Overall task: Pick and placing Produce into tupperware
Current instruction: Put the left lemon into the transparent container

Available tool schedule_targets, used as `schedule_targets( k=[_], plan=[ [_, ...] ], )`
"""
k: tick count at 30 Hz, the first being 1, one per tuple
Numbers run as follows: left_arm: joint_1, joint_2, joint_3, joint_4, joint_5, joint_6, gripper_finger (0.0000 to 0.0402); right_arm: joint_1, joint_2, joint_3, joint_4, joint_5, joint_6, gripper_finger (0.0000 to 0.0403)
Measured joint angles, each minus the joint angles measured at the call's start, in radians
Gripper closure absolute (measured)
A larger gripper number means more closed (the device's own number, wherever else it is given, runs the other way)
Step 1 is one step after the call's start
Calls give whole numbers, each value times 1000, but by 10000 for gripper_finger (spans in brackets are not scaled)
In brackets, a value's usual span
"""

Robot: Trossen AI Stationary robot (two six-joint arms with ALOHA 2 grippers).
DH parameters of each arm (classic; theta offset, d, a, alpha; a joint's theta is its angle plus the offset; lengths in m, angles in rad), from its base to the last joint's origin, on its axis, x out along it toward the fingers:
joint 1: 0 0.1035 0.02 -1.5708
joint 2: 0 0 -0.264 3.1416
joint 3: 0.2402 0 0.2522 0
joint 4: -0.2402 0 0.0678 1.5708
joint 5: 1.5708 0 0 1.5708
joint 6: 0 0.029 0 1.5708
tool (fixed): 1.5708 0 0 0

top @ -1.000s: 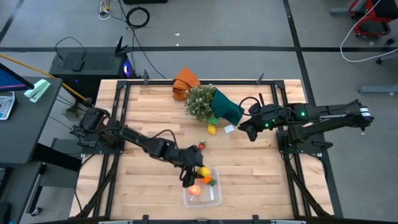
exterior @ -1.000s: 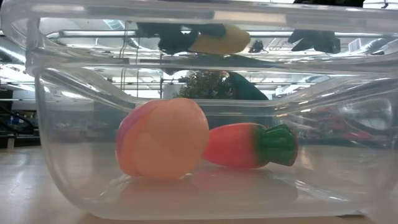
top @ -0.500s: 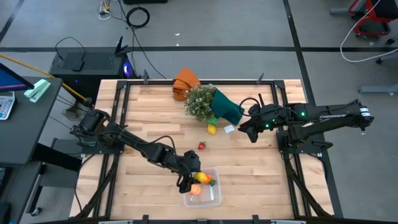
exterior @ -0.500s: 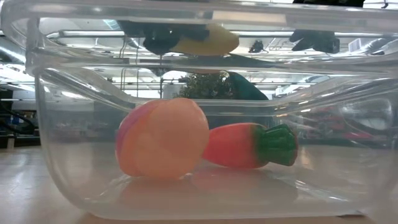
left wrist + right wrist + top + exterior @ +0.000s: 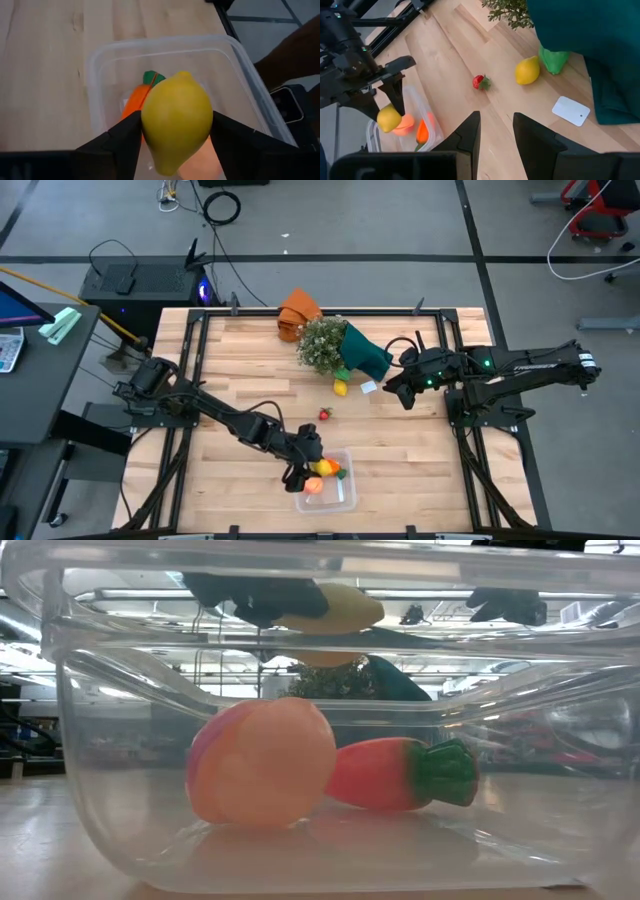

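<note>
The left gripper is held over the tupperware at the near edge of the table, its jaws closed on a yellow lemon; in the left wrist view the fruit is pinched between the two dark fingers, which are spread only as far as its width. In the low view the held lemon is seen above the container's rim, clear of the contents. Inside the clear tupperware a pink-orange peach is lying on the floor with an orange carrot just beside it and touching it, green top pointed away from the peach. Farther across the table, a tiny red berry is lying on the bare wood, well apart from the container. A second lemon is found beyond it, just beside the bushy plant in teal wrap, with an orange cloth behind the plant. The right gripper is held above the table near the plant, and its jaws are seen parted and holding nothing in the right wrist view.
</note>
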Motion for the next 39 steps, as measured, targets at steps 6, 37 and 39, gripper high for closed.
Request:
schedule_targets(
  k=[6, 37, 39],
  plan=[
    [2, 19, 0, 12, 29, 27, 184, 0, 0, 0, 0, 0, 0, 318],
    [5, 205, 202, -168, 53, 152, 179, 0, 0, 1, -13, 0, 10, 318],
    [5, 205, 202, -173, 53, 151, 175, 0, 0, 1, -12, 0, 10, 318]
  ],
)
